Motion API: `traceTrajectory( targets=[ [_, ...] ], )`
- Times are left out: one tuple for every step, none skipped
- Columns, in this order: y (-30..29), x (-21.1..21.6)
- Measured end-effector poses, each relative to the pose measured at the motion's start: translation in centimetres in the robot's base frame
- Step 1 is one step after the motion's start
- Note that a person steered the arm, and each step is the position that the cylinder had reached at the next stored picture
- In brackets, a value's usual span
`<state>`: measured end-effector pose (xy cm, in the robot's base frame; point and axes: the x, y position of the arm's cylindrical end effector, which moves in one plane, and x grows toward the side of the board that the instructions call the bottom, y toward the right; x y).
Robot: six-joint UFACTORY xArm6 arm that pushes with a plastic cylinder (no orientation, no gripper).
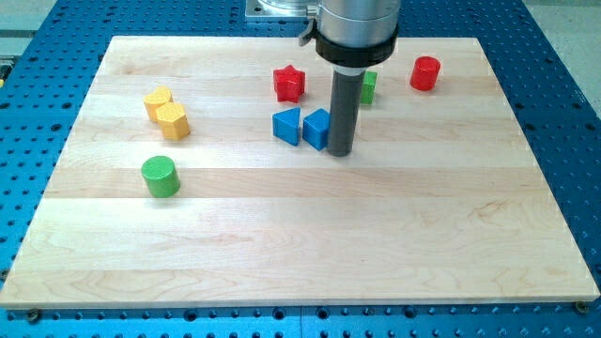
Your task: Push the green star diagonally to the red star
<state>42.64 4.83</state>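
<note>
The red star [289, 83] lies near the view's top, left of the rod. The green star [369, 86] is mostly hidden behind the rod; only its right part shows. My tip [341, 152] rests on the board, below the green star and just right of a blue block [317, 129]. The tip is apart from the green star; whether it touches the blue block I cannot tell.
A blue triangular block [287, 125] sits left of the blue block. A red cylinder [425, 72] is at the top right. Two yellow blocks [159, 101] [174, 122] and a green cylinder [161, 176] are at the left. The wooden board [300, 253] lies on a blue perforated table.
</note>
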Motion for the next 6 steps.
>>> traceTrajectory(
  targets=[
    [-2.5, 0.0],
    [3.7, -0.8],
    [8.5, -4.6],
    [9.6, -9.9],
    [7.0, -14.3],
    [3.6, -14.9]
  ],
)
